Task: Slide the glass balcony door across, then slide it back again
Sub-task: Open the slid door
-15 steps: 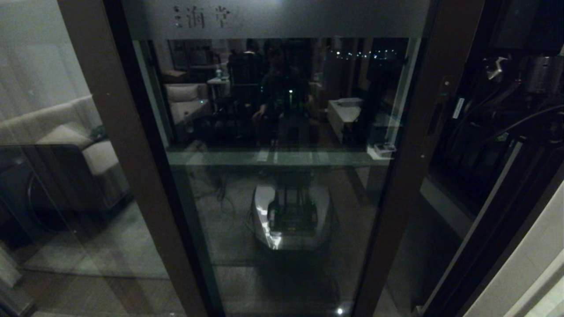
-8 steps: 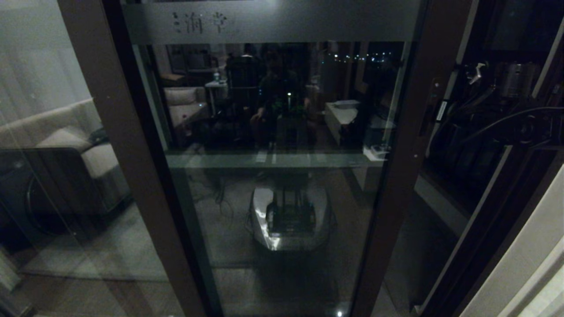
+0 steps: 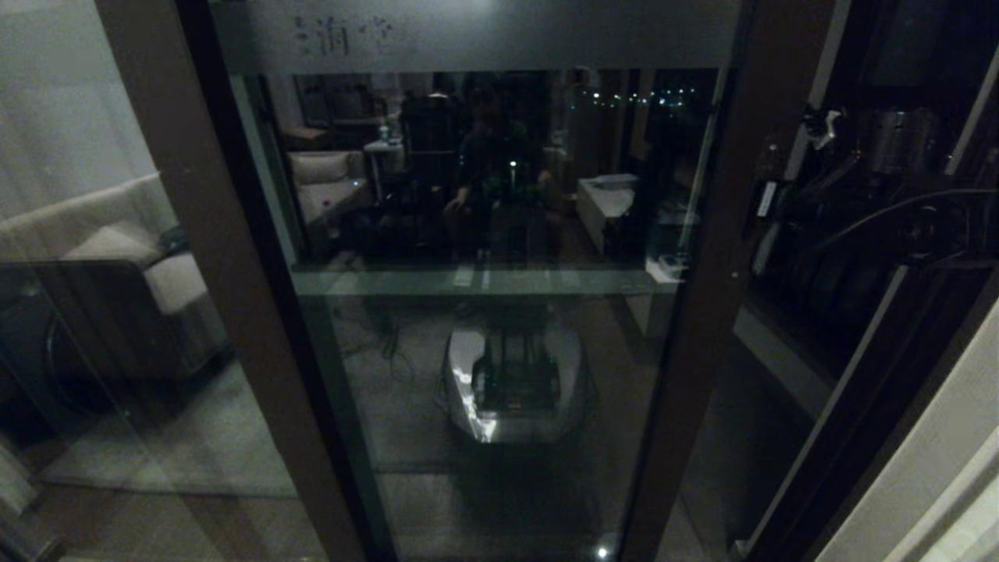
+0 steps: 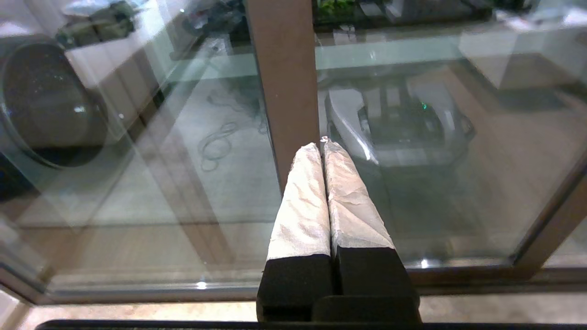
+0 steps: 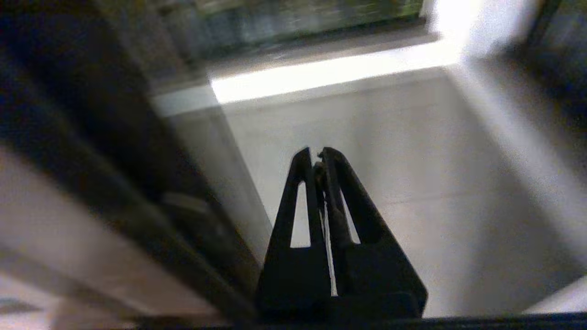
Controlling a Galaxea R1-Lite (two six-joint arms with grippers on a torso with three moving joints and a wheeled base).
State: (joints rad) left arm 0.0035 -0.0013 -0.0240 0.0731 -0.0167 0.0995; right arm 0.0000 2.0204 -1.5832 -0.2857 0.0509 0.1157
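The glass balcony door (image 3: 499,312) fills the middle of the head view, a tall pane between two dark brown uprights. Its right stile (image 3: 722,257) slants down from the top edge to the floor, with small silver screws showing along it. Past that edge, on the right, lies a dark gap (image 3: 843,257) with black cables and a metal fitting behind it, then a pale wall strip (image 3: 936,468) at the corner. Whether the stile stands clear of the jamb I cannot tell in this light. On the other side, the left stile (image 3: 226,273) overlaps a second pane that mirrors a sofa.

The left gripper (image 4: 323,144) hangs low before the glass, its cloth-wrapped fingers (image 4: 302,201) pressed together with nothing between them. A brown stile (image 4: 284,87) rises straight ahead of the tips, near them; contact is unclear. The bottom rail (image 4: 458,275) runs below.

The right gripper (image 5: 315,156) has its black fingers (image 5: 353,201) closed tip to tip, holding nothing. Pale floor (image 5: 390,160) lies open ahead of it, a dark frame edge (image 5: 114,151) just beside it and a bright sill (image 5: 330,73) beyond.
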